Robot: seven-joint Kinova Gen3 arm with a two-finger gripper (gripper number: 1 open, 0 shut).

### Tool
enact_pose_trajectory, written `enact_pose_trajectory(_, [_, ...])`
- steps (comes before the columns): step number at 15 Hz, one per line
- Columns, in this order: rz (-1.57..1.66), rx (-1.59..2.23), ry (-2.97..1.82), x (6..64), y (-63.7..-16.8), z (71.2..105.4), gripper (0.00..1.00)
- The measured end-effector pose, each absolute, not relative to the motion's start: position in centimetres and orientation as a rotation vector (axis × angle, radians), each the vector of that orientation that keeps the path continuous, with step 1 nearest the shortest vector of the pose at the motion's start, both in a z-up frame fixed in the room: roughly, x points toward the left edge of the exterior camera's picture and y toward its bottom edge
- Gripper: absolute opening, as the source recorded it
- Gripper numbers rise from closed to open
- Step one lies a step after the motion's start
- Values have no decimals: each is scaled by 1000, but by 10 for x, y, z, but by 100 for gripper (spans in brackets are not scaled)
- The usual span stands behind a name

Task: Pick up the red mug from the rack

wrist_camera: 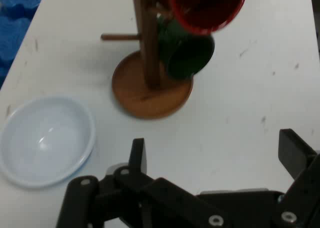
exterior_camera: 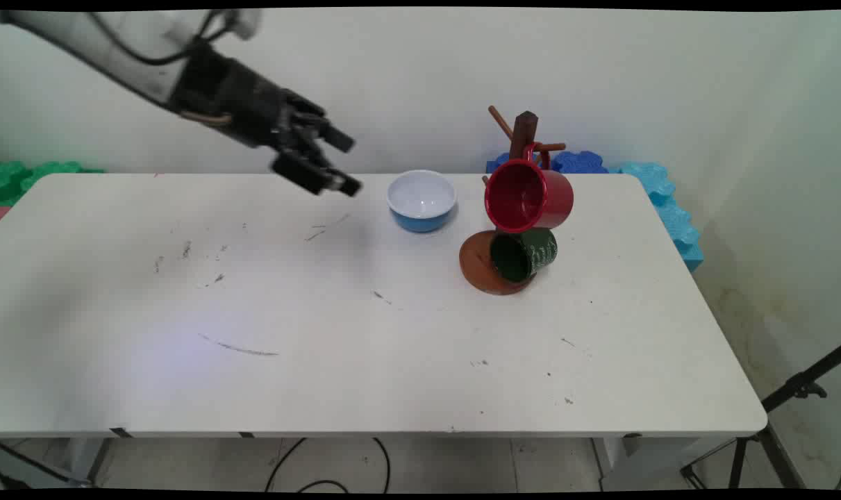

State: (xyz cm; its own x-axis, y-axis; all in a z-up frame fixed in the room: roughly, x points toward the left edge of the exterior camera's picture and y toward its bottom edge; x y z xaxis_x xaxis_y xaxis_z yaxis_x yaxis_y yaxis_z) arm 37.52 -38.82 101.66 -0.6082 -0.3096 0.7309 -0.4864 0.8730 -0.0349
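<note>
My black gripper [exterior_camera: 346,164] hangs open and empty above the table's far left-middle, fingers pointing right toward the bowl. A small bowl [exterior_camera: 421,200], white inside and blue outside, stands just right of it; in the hand view the bowl [wrist_camera: 45,140] lies at the left, beyond my gripper [wrist_camera: 215,153]. Right of the bowl stands a brown wooden mug tree [exterior_camera: 522,139] on a round base [exterior_camera: 479,267]. A red mug [exterior_camera: 528,196] hangs from it, and a dark green mug [exterior_camera: 524,254] hangs lower. The hand view shows the tree [wrist_camera: 148,47], the red mug [wrist_camera: 207,7] and the green mug [wrist_camera: 187,52].
The white table [exterior_camera: 323,361] bears scuff marks. Blue foam blocks [exterior_camera: 660,187] lie behind its far right corner and green ones [exterior_camera: 24,177] behind the far left. A black stand's legs [exterior_camera: 788,403] show at the lower right, off the table.
</note>
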Motion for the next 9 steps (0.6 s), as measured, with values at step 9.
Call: enact_pose_trajectory(9, [199,736,-2222,255,-391,1026,100])
